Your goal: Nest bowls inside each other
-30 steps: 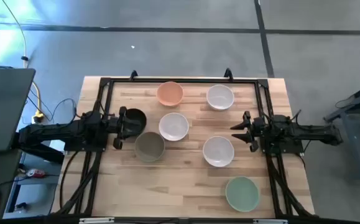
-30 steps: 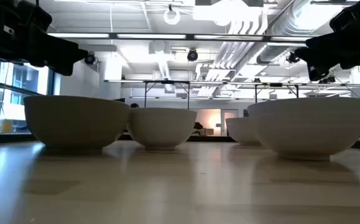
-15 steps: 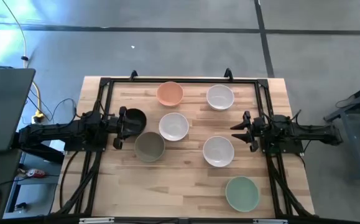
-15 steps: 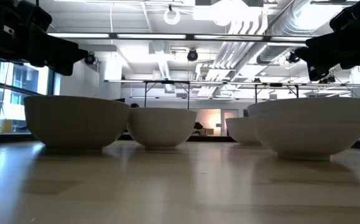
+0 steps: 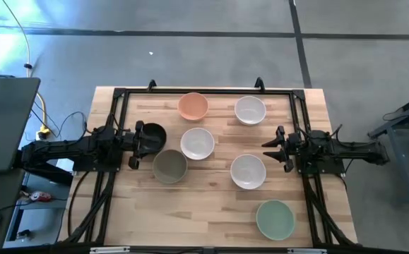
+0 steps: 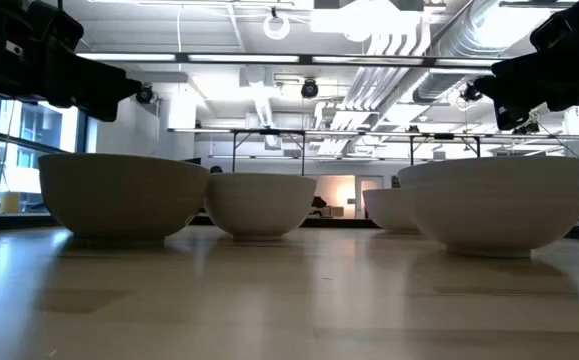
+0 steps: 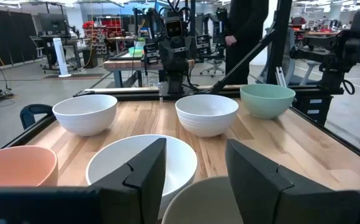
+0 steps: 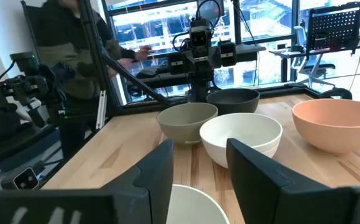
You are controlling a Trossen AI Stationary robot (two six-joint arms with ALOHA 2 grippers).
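Nothing on your counter (image 5: 211, 204) has moved since the earlier frames: both arms and all seven bowls sit where they were; only a hand at the lower left edge of the high view has gone.

Your left gripper (image 5: 135, 146) hangs at the left side of the counter, its fingers (image 7: 143, 174) apart and empty, just beside the black bowl (image 5: 152, 133) and the olive-grey bowl (image 5: 169, 166). Your right gripper (image 5: 269, 149) hangs at the right side, fingers (image 8: 160, 171) likewise apart with nothing between them, close to the white bowl (image 5: 248, 171) nearest it.

None of the bowls is nested. The peach-orange bowl (image 5: 193, 106) and a second white bowl (image 5: 250, 110) stand along the far edge, well apart. A third white bowl (image 5: 197, 143) sits in the middle, close to the olive-grey one, which touches or nearly touches the black one. The pale green bowl (image 5: 275, 219) stands alone near the right front corner.

In the wrist views a person in dark clothing (image 8: 80, 56) stands beyond the counter.
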